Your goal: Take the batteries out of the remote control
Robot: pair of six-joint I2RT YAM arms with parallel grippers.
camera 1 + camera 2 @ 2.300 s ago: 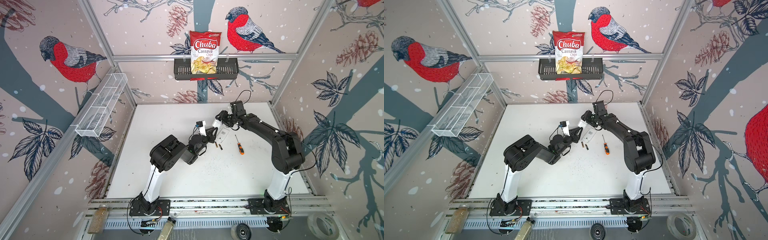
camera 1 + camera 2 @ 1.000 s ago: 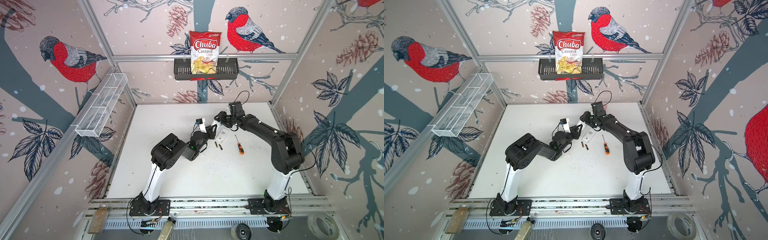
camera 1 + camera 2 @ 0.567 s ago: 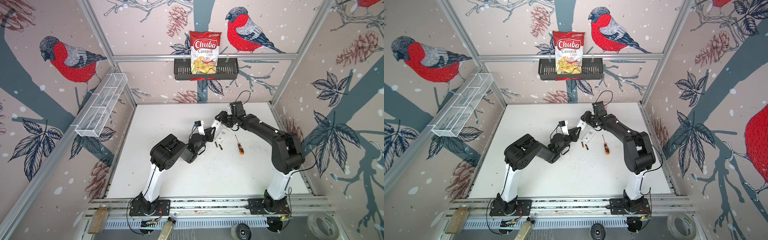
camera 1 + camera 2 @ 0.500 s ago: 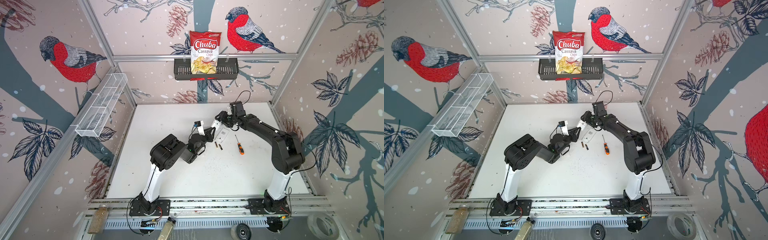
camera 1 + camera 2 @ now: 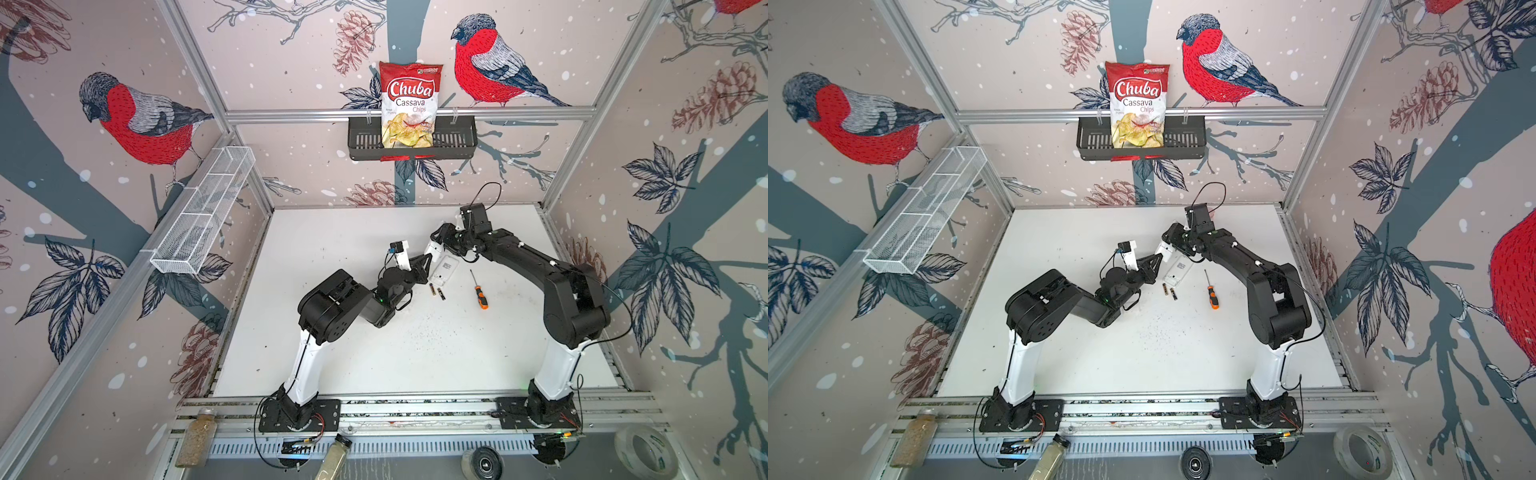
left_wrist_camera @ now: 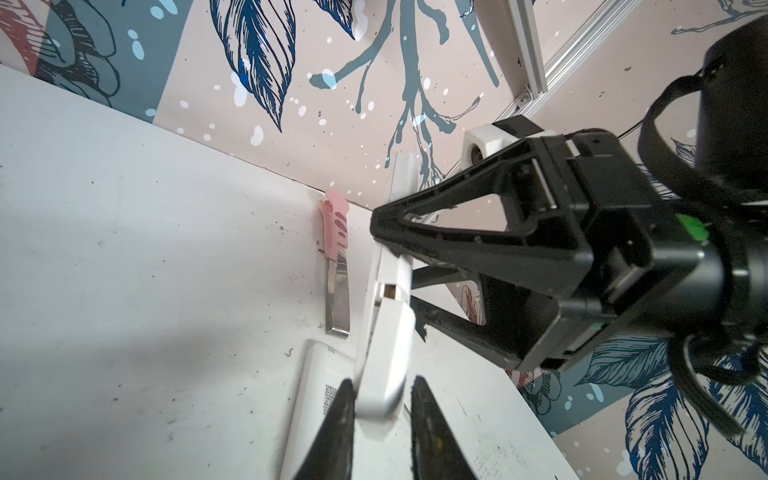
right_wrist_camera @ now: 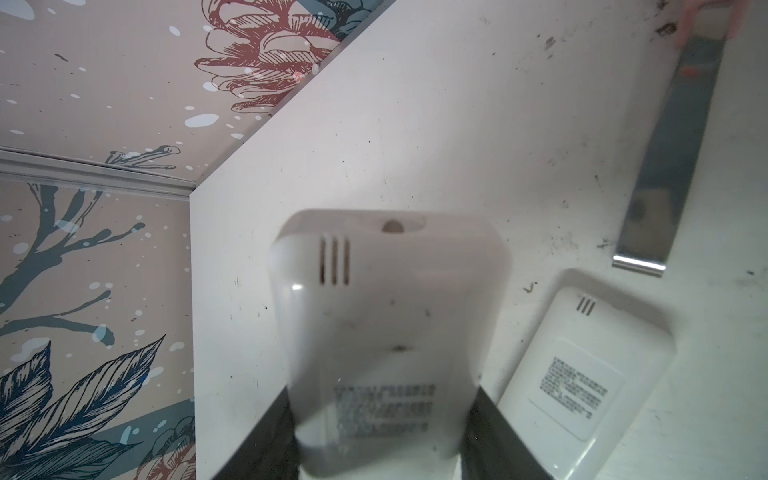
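We're opening the white plastic remote [image 7: 386,299].
R tool [image 7: 382,390] clamps it; L tool [image 6: 382,380] straddles its end, grip unclear; next needs firm pinch, pull.

Two white remotes [image 5: 433,250] [image 5: 444,269], two batteries [image 5: 432,289] [image 5: 441,294], one screwdriver [image 5: 478,291], one pink-handled metal blade [image 6: 337,266], one chip bag [image 5: 409,106].

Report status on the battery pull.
Right tool shut on raised remote. Left tool straddles its end, grip unclear. Two batteries on table beside second remote. Screwdriver apart, not in the way.
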